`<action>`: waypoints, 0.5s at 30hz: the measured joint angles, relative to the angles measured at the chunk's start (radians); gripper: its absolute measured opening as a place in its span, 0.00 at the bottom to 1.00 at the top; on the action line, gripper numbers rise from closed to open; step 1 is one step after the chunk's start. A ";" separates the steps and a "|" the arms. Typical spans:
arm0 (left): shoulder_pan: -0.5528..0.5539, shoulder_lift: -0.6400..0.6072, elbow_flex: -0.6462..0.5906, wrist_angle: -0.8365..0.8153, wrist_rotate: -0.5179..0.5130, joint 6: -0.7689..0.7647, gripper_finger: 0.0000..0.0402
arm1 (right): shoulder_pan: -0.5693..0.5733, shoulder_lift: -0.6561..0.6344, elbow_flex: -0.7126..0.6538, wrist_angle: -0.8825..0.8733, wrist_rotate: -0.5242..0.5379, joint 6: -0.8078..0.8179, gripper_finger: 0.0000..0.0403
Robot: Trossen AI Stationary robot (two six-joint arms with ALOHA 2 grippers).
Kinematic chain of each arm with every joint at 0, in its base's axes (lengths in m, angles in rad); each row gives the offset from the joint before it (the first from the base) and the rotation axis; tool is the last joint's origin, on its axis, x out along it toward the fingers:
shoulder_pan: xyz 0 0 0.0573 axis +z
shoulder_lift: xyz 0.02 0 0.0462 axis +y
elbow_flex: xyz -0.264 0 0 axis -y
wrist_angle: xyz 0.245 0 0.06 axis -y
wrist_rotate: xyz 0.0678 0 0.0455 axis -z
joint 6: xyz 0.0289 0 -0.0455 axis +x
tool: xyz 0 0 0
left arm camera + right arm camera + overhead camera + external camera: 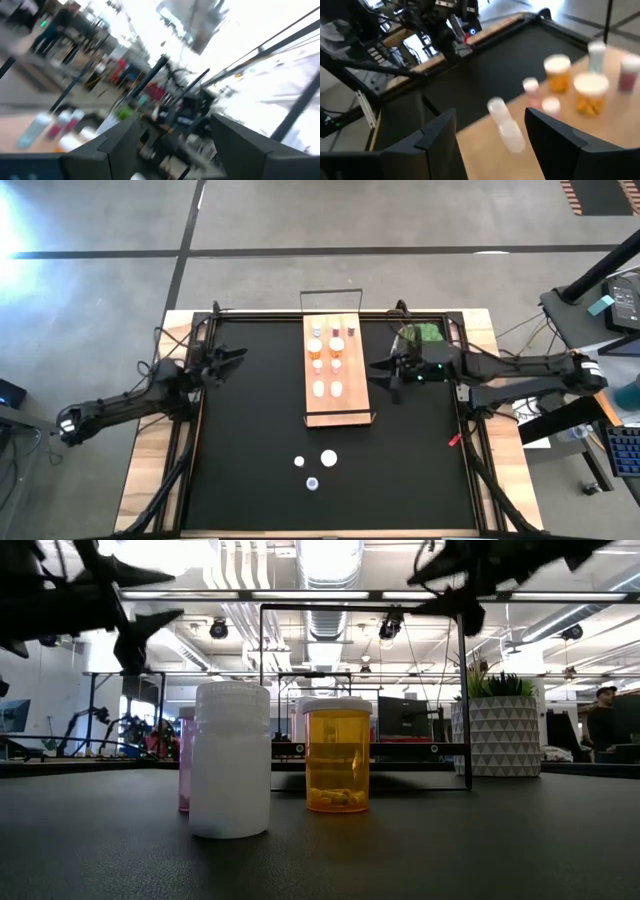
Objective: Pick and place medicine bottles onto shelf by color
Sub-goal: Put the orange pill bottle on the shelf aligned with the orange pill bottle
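Note:
The light-wood shelf [338, 370] lies on the black mat with several orange, pink and white bottles standing on it. Three more bottles stand on the mat near the front edge [329, 458]; the low view shows them as a white bottle [231, 760], an orange bottle [337, 755] and a pink one [185, 765] behind the white. My right gripper [385, 375] is open and empty, raised just right of the shelf; its wrist view [490, 135] looks down on the shelf's bottles [557, 72]. My left gripper [238, 360] is open and empty, raised at the far left of the mat.
A green plant in a white pot [420, 335] stands at the far right of the mat, close behind my right arm. The shelf's thin dark wire frame [330, 292] rises at its far end. Bare mat [250, 440] lies between the shelf and the left arm.

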 joint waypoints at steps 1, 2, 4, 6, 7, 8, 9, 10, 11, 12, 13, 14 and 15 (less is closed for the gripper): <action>0.000 -0.017 0.000 0.005 0.000 0.000 0.56 | 0.000 0.024 0.047 -0.043 0.000 -0.011 0.56; 0.000 -0.031 0.000 0.009 0.000 0.000 0.56 | 0.001 0.049 0.091 -0.099 0.000 -0.026 0.56; 0.000 -0.054 0.000 -0.002 0.000 0.000 0.56 | 0.012 0.105 0.159 -0.233 0.001 -0.034 0.56; 0.000 -0.079 0.000 -0.002 0.000 0.000 0.56 | 0.027 0.160 0.234 -0.304 0.005 -0.035 0.56; 0.000 -0.088 0.000 0.001 0.000 0.000 0.56 | 0.037 0.184 0.265 -0.341 0.000 -0.035 0.56; 0.000 -0.098 0.000 0.006 0.000 0.000 0.56 | 0.048 0.206 0.298 -0.379 0.000 -0.033 0.56; 0.000 -0.108 0.000 0.002 0.000 0.000 0.56 | 0.058 0.224 0.337 -0.399 0.000 -0.026 0.56; 0.000 -0.120 0.000 -0.004 0.000 0.000 0.56 | 0.068 0.246 0.375 -0.417 0.000 -0.023 0.56; 0.000 -0.130 0.000 -0.001 0.000 0.000 0.56 | 0.081 0.270 0.410 -0.448 0.001 -0.022 0.56; 0.000 -0.140 0.000 0.002 0.000 0.000 0.56 | 0.095 0.294 0.441 -0.495 0.004 -0.021 0.56; 0.000 -0.151 0.000 0.001 0.000 0.000 0.56 | 0.110 0.319 0.473 -0.539 0.011 -0.020 0.56; 0.000 -0.160 0.000 0.000 0.000 0.000 0.56 | 0.126 0.346 0.507 -0.574 0.016 -0.020 0.56; 0.000 -0.167 0.000 0.001 0.000 0.000 0.56 | 0.141 0.372 0.540 -0.607 0.020 -0.018 0.56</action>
